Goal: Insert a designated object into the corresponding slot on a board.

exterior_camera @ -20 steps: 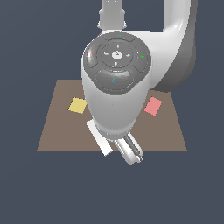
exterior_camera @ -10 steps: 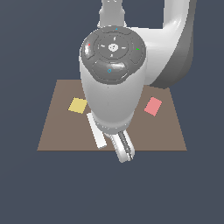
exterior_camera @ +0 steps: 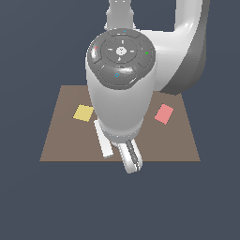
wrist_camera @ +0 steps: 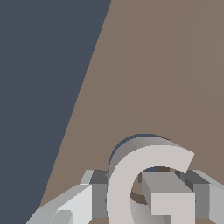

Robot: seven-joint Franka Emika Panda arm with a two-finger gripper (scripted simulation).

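Gripper: seen close in the wrist view, the gripper (wrist_camera: 144,201) stands with its pale grey fingers (wrist_camera: 74,205) on either side of the G block, clamped on it; in the exterior view only one rounded finger (exterior_camera: 131,159) pokes out below the arm, at lower centre of the frame.
G block: the light grey G-shaped block (wrist_camera: 146,183) fills the lower centre of the wrist view, held off the surface between the fingers (its rounded back shows in shadow behind the flat face).
Board: a flat brown board (exterior_camera: 61,140) spans the middle of the exterior view; in the wrist view its surface (wrist_camera: 166,65) fills the upper right, with dark ground to the upper left.
Slot: cannot be made out in either view; the arm covers the centre of the board.
Arm: the white arm (exterior_camera: 121,89) with its dark grey cap dominates the upper centre of the exterior view.
Yellow square: lies on the board left of the arm (exterior_camera: 83,113).
Pink square: lies on the board right of the arm (exterior_camera: 164,113).
White strip: a pale bar (exterior_camera: 104,143) shows beside the arm's base, just left of the protruding finger.
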